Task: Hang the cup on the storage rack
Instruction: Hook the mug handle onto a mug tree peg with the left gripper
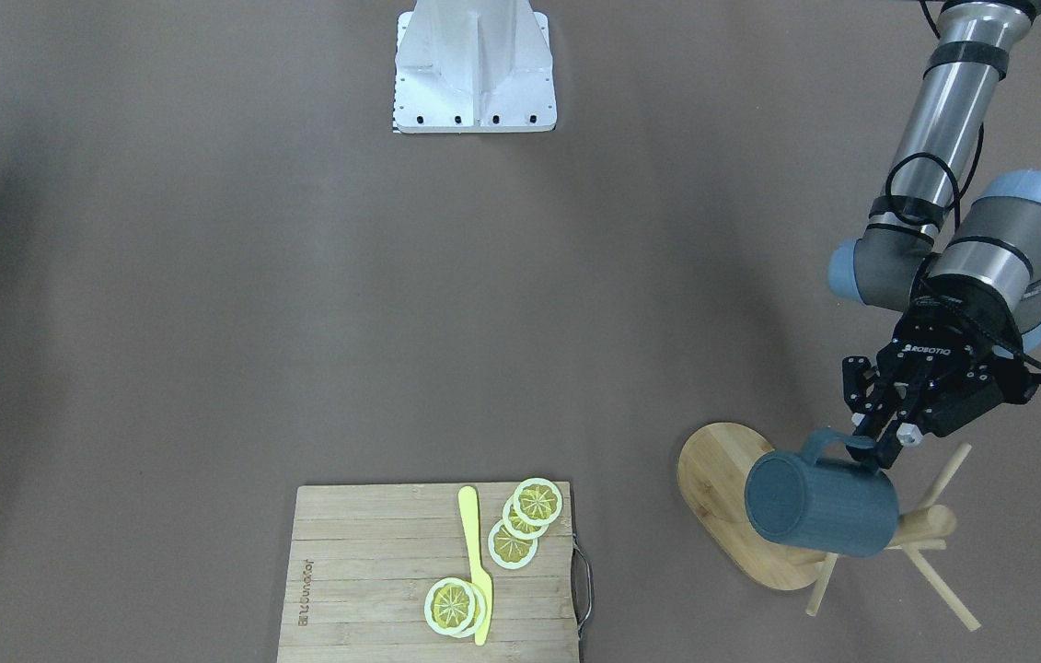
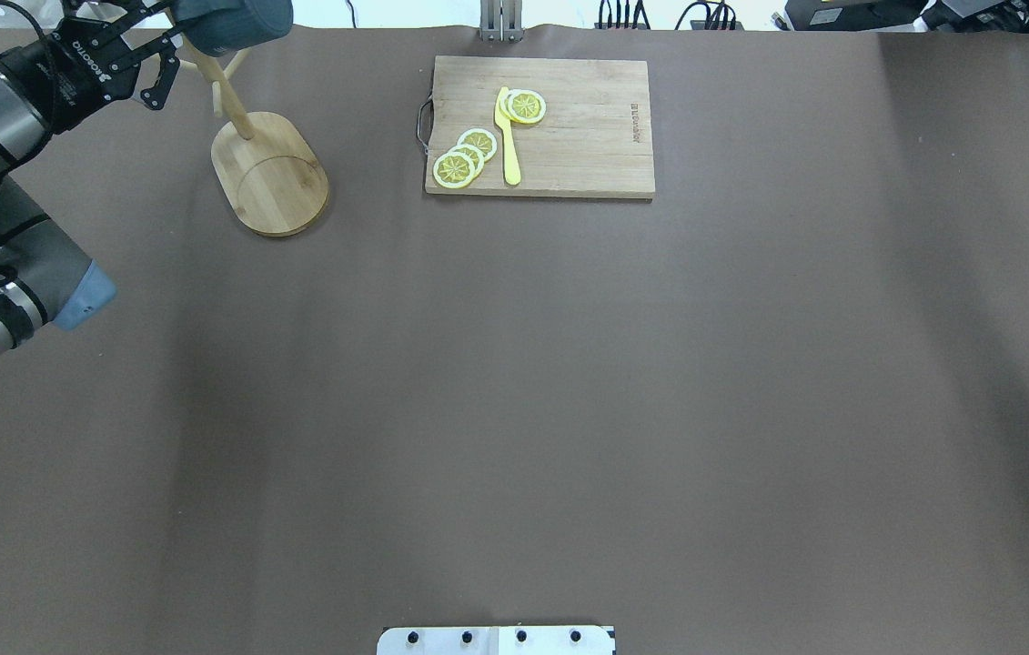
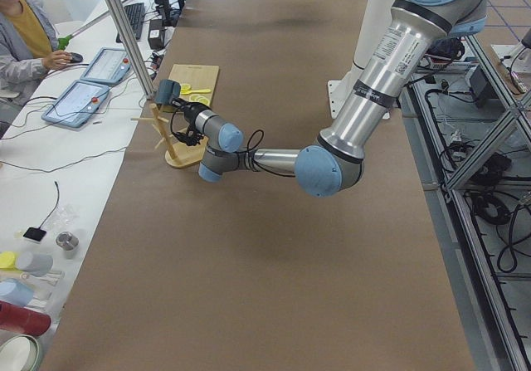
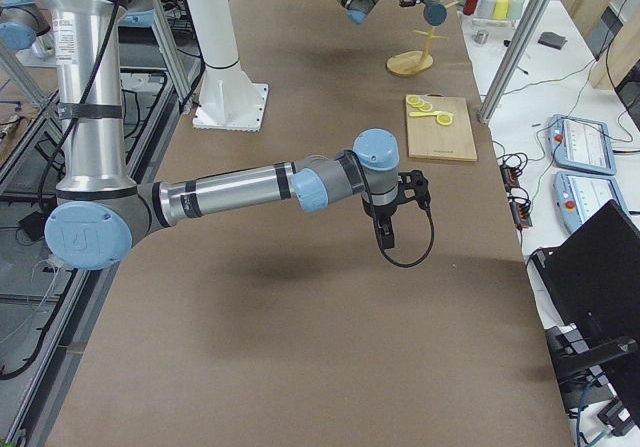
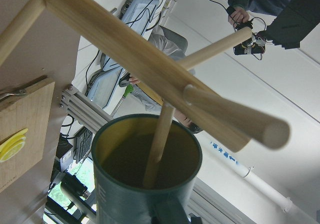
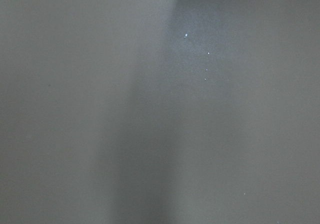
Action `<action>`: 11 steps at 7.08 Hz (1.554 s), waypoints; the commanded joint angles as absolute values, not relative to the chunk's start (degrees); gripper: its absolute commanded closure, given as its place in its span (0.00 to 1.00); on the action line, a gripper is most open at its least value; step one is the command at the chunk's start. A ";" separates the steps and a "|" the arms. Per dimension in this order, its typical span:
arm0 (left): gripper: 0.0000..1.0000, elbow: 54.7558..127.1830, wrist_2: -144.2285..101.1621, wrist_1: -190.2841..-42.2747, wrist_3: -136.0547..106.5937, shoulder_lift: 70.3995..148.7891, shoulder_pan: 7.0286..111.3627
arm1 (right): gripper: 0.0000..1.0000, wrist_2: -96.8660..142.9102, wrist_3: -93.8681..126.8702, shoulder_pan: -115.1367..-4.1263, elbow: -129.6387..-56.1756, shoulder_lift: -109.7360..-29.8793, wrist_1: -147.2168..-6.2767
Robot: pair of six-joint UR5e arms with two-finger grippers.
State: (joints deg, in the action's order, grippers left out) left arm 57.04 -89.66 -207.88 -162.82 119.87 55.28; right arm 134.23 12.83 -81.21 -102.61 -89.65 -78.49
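The cup (image 5: 120, 164) fills the bottom of the left wrist view with its yellowish mouth toward the lens. One thin peg (image 5: 160, 139) of the rack runs into that mouth.

The brown bench (image 1: 207, 276) lies broad and bare through its middle, and the things sit along its edge farthest from the robot. The right arm hangs over that open middle, well apart from them. The jaws of the right gripper (image 4: 388, 229) are wide open.

The cutting board (image 1: 373, 571) lies at the far edge and carries lemon slices (image 1: 537, 502) and a yellow knife (image 1: 476, 562). The rack (image 1: 713, 470) stands toward the bench's left end, by the far edge. The left gripper (image 1: 879, 447) has its jaws closed on the cup's handle. The cup lies on its side, up by the top of the post and clear of the bench.
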 commanded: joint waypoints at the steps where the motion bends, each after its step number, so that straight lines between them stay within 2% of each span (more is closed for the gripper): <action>1: 1.00 56.78 -89.56 -207.86 -162.95 119.45 55.37 | 0.00 134.21 13.09 -81.21 -103.00 -89.65 -78.57; 11: 0.98 56.51 -89.47 -207.77 -162.95 119.09 55.11 | 0.00 134.47 13.10 -81.21 -103.80 -90.09 -79.10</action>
